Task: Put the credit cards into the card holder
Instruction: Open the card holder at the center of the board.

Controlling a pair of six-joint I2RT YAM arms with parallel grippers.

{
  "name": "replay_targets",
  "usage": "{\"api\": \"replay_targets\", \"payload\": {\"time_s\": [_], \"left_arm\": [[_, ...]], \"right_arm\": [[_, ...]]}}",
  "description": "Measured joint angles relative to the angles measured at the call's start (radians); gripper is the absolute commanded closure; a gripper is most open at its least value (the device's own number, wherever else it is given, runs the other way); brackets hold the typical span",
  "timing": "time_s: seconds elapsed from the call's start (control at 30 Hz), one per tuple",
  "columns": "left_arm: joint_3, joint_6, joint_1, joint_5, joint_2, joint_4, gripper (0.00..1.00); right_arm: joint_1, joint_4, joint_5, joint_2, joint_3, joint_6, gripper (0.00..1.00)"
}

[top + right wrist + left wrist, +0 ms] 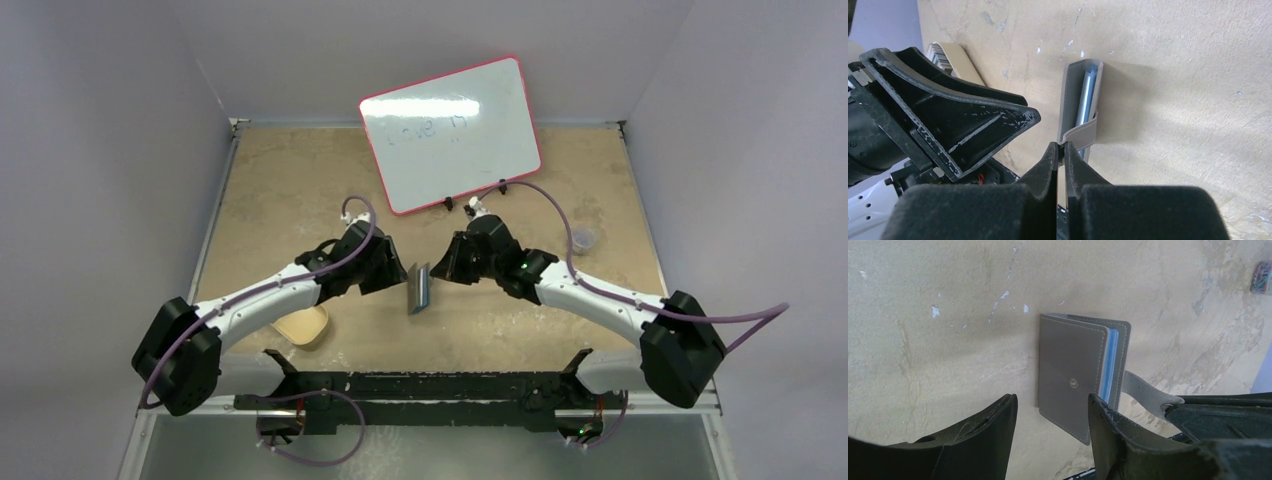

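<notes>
Grey card holder [1068,365], blue inside; mottled beige table [938,365].

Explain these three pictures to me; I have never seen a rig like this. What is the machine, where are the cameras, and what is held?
These are two robot arms bolted at the near table edge, each ending in two fingers. One picture looks down from above; the other two come from a camera on each wrist. The right fingers are shut on the tab of a grey wallet, which is nearly closed, blue showing inside. The left fingers stand open close to it, holding nothing. Also on the table: a whiteboard, a tan bowl and a small clear cup.
</notes>
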Motion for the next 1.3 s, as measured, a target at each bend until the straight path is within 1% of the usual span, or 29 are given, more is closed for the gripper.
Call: {"api": "replay_targets", "payload": {"time_s": [0.1, 0.23, 0.37, 0.8, 1.03, 1.3], "left_arm": [[-0.001, 0.000, 0.000, 0.031, 0.003, 0.024, 0.46], [-0.001, -0.001, 0.000, 0.087, 0.003, 0.095, 0.46], [-0.001, 0.000, 0.000, 0.106, 0.009, 0.126, 0.46], [-0.001, 0.037, 0.000, 0.071, 0.102, 0.099, 0.48], [-0.001, 0.051, 0.000, 0.047, 0.114, 0.075, 0.49], [-0.001, 0.051, 0.000, 0.023, 0.086, 0.069, 0.57]], "right_arm": [[-0.005, -0.004, 0.000, -0.012, 0.000, 0.000, 1.00], [-0.005, -0.003, -0.020, -0.026, 0.000, 0.001, 1.00], [-0.005, 0.005, -0.029, -0.027, 0.000, 0.002, 1.00], [-0.005, 0.011, -0.033, -0.027, 0.000, 0.003, 1.00], [-0.006, 0.009, -0.033, -0.027, 0.000, 0.003, 1.00], [-0.006, 0.003, -0.047, -0.027, 0.007, 0.003, 1.00]]}}
